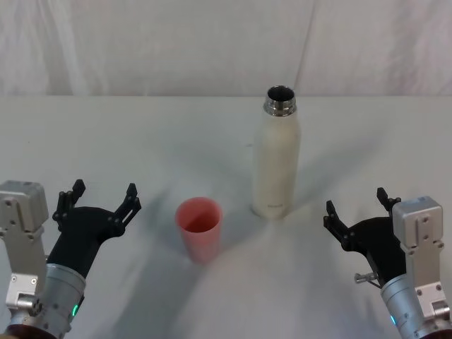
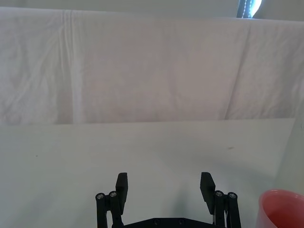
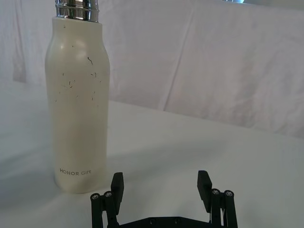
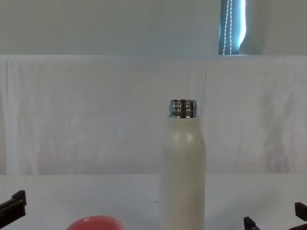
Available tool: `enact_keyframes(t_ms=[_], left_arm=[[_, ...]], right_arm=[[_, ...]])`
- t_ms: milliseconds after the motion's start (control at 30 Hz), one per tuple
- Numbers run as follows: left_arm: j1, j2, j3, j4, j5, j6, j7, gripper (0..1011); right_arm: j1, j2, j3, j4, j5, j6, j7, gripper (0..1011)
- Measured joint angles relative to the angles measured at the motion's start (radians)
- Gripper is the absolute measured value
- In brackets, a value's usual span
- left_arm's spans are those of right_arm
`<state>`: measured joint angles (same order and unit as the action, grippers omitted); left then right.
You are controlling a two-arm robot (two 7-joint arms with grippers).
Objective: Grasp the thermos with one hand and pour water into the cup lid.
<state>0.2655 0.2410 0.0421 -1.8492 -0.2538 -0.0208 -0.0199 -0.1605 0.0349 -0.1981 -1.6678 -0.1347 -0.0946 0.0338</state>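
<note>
The thermos [image 1: 277, 155] stands upright and uncapped at mid-table, cream-white with a steel neck; it also rises in the chest view [image 4: 183, 167] and in the right wrist view [image 3: 78, 104]. The pink cup lid [image 1: 199, 228] sits upright to its front left, mouth up, and peeks into the left wrist view [image 2: 281, 209] and the chest view [image 4: 95, 223]. My left gripper [image 1: 101, 198] hovers open to the left of the cup lid, holding nothing, its fingers [image 2: 122, 187] spread. My right gripper [image 1: 357, 208] is open to the right of the thermos, apart from it, with spread fingers [image 3: 204, 185].
A white cloth covers the table [image 1: 141, 141] and hangs as a backdrop [image 1: 176, 42] behind it. Bare cloth lies between each gripper and the two objects.
</note>
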Motion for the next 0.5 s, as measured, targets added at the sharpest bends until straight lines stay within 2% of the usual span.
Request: enact_keyframes(t_ms=[500], left_arm=[[0.000,0.000,0.000,0.000,0.000,0.000,0.000,1001]], right_arm=[[0.000,0.001,0.000,0.000,0.001,0.000,0.000,1001]])
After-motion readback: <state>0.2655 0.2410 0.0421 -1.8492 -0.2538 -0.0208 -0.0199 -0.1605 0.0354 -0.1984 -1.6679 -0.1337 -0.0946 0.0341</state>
